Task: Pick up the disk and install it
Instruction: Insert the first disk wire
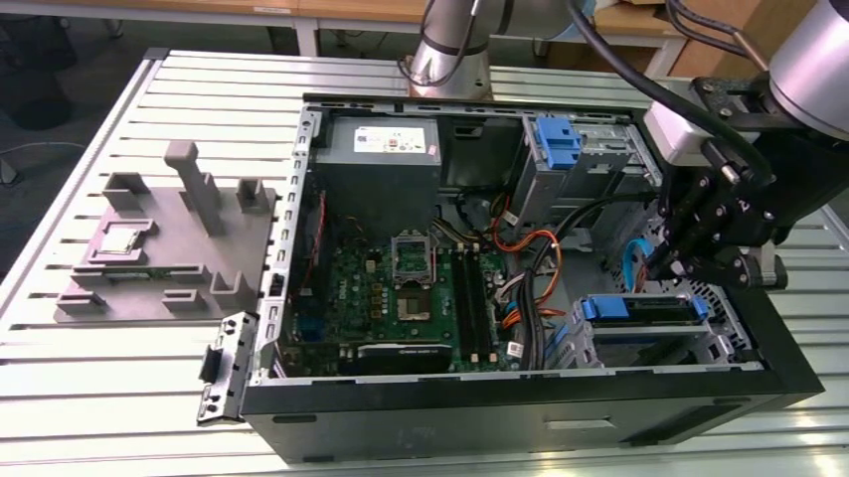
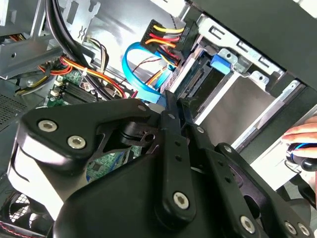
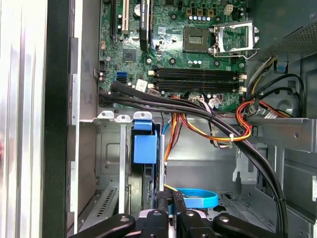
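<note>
Black gripper (image 3: 168, 210) fingers are seen pressed together, nothing held, inside the open case (image 1: 531, 422), above the lower drive bay. Seated in that bay, beside the motherboard (image 1: 398, 298), is the disk (image 1: 641, 310), its blue rail (image 3: 145, 148) visible in the first wrist view. Orange and blue cables (image 3: 198, 198) are draped between bay and motherboard.

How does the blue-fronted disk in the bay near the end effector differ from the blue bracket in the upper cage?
The disk lies wide across its bay, the end effector close beside it; the upper bracket stands narrow and upright, well away from the end effector. The disk shows a dark body behind its blue front; the upper bracket shows none. Both have blue plastic and sit inside the case.
</note>
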Tool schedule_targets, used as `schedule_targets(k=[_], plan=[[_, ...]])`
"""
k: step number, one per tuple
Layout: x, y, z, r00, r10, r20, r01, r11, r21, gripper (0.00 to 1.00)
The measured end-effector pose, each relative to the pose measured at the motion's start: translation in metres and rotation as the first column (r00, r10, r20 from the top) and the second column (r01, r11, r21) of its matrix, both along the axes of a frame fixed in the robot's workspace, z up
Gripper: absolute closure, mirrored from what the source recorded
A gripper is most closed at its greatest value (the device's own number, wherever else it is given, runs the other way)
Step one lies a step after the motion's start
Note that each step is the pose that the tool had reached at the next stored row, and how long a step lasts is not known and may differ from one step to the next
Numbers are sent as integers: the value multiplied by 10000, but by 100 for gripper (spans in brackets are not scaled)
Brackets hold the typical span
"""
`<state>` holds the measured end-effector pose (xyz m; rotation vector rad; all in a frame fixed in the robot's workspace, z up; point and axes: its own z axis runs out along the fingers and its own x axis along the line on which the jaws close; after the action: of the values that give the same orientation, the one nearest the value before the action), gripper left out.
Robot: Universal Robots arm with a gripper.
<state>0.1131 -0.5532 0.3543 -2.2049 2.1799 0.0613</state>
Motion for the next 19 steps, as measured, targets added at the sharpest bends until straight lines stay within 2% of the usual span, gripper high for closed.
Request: schedule_targets(k=[3,7,12,16,17,19], plan=[[-43,-8,-12,10000,0,78,0,10000,-2,84],[-93,-15,-34,9995,0,328,0,10000,1,84],[-111,-53,-44,9989,0,458,0,10000,-1,84],[-113,-90,-59,9977,0,678,0,10000,3,84],[-116,-93,-60,9974,0,716,0,10000,3,84],[-117,-100,-60,9972,1,744,-2,10000,1,84]])
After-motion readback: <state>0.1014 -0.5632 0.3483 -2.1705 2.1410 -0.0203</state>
